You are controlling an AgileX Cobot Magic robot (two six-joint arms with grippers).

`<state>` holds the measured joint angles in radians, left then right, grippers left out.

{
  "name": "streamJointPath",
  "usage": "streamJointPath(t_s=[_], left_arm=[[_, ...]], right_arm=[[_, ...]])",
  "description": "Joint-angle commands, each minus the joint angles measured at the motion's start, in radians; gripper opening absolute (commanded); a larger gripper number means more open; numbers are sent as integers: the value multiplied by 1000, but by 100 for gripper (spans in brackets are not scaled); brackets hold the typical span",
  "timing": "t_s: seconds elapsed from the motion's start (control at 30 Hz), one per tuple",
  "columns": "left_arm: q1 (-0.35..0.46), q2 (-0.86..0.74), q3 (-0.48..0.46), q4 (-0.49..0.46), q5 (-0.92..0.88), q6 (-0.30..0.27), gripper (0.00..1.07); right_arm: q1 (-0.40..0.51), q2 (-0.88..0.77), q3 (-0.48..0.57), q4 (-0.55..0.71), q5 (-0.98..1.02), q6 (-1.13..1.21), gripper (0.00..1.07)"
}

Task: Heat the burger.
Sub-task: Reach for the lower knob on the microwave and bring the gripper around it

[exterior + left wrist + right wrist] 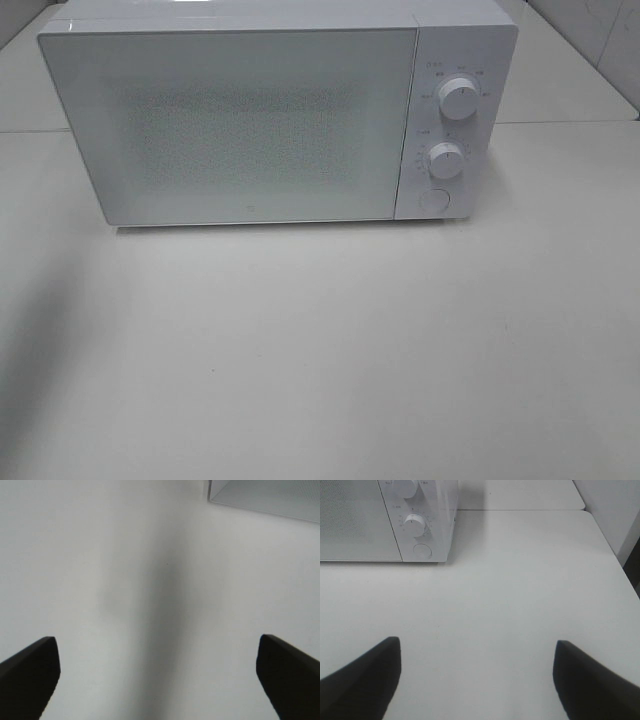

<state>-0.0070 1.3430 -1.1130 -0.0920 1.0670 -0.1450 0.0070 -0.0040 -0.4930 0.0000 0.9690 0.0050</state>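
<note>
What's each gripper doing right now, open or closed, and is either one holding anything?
Left gripper: open, holding nothing.
Right gripper: open, holding nothing.

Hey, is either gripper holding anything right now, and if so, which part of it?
Nothing is held. The left gripper and the right gripper both stand open above the table, with nothing between their jaws.
</note>
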Motion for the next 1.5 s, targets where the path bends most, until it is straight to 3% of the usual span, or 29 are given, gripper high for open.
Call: streamJointPath(t_s=[0.03, 0.17, 0.27, 0.33, 0.47, 0.63, 1.03, 1.3, 1.5], left_arm=[[8, -55, 71, -19, -19, 1, 101], [8, -169, 215, -20, -43, 1, 101], [8, -198, 239, -17, -49, 1, 101], [8, -321, 339, -12, -57, 20, 101], [8, -424, 409, -17, -57, 43, 101], [8, -665, 525, -6, -34, 46, 101], [8, -1096, 581, 23, 29, 53, 101], [8, -1226, 596, 30, 3, 134, 101], [8, -1259, 596, 23, 3, 139, 101]], right_arm=[[-4, -30, 3, 0, -9, -5, 74], [-4, -30, 3, 0, -9, -5, 74], [-4, -30, 3, 0, -9, -5, 74], [-4, -30, 3, 0, -9, -5, 74], [-4, -30, 3, 0, -9, -5, 74], [-4, -30, 3, 0, -9, -5, 74], [-4, -30, 3, 0, -9, -5, 74], [-4, -30, 3, 0, -9, -5, 74], [-4, -30, 3, 0, -9, -5, 74]])
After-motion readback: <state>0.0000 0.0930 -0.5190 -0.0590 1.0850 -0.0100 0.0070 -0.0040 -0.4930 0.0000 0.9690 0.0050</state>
